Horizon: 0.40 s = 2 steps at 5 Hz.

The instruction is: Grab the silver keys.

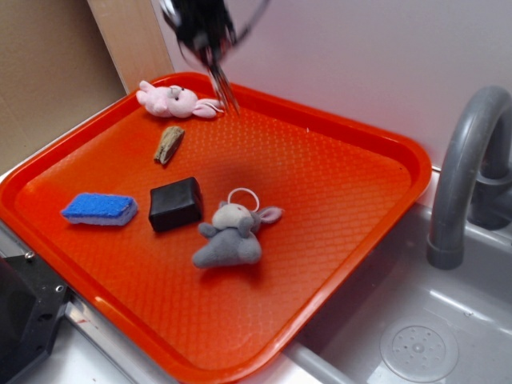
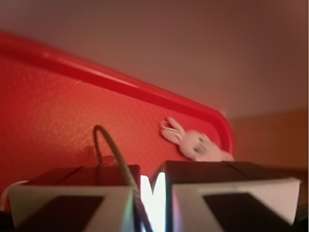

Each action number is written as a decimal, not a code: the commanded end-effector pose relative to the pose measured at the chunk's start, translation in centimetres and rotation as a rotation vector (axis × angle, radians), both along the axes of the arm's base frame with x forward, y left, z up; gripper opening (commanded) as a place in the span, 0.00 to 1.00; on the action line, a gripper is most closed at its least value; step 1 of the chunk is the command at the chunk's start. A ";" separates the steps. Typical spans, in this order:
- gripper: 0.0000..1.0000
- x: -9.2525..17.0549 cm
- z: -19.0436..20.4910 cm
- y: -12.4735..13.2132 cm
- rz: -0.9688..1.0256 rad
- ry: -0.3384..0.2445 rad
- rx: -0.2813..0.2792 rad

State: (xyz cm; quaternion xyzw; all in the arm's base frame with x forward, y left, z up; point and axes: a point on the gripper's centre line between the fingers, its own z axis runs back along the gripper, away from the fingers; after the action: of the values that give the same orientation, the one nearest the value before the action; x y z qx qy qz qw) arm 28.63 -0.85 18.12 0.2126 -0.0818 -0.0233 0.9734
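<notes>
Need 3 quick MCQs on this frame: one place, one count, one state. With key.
1. Where is the pink plush rabbit?
A. far corner of the tray
B. near edge of the tray
C. centre of the tray

2. How many plush toys are on the tray?
A. one
B. two
C. three

3. What state are the silver keys in?
A. lying flat on the tray
B. hanging from the gripper
C. lying off the tray

Key:
1 A, the rabbit lies against the far rim.
2 B, only the rabbit and the grey plush toy are plush.
3 B, the keys dangle above the tray, and the wrist view shows their wire ring pinched between the fingers.
</notes>
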 end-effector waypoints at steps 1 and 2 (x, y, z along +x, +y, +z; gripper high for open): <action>0.00 -3.6 6.7 2.1 0.147 0.041 -0.223; 0.00 -4.7 7.3 1.6 -0.005 0.076 -0.247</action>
State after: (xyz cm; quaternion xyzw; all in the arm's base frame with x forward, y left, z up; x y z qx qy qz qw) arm 23.79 0.47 24.25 0.0911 -0.0187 -0.0370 0.9950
